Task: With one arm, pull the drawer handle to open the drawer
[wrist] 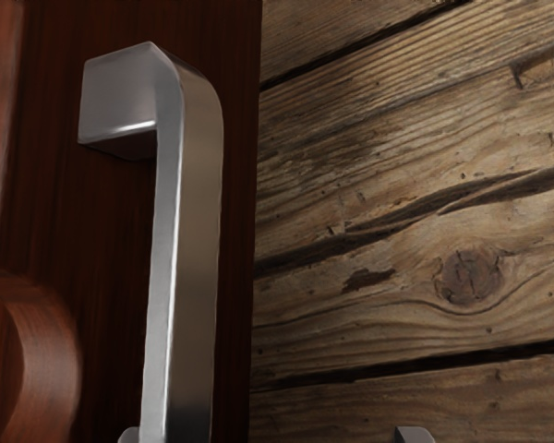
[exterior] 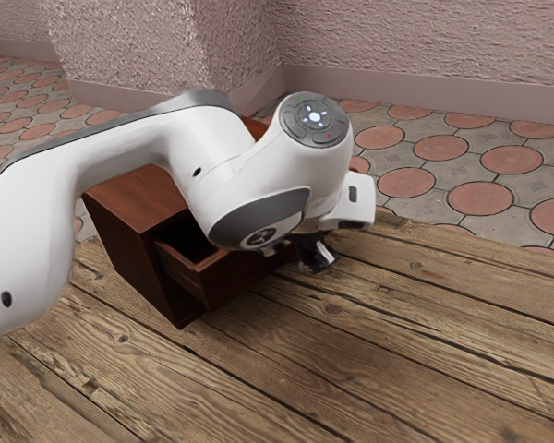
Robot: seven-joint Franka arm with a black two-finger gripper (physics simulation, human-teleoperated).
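Gripper (exterior: 315,253): jaws open. Fingertips (wrist: 411,434) stand well apart in the wrist view. Drawer handle (wrist: 180,258) runs between them, close to one tip and apart from the other.

Handle: brushed grey metal bar, flat-faced, bent at a rounded corner into the drawer front (wrist: 83,231), dark red-brown wood.

Drawer (exterior: 198,263): part way out of the cabinet (exterior: 129,208), towards the exterior view's right. Cavity in shadow; contents cannot be told.

Cabinet stands on the weathered plank table (exterior: 397,351). White arm (exterior: 166,157) reaches over its top. Round-tiled floor (exterior: 480,185) beyond.
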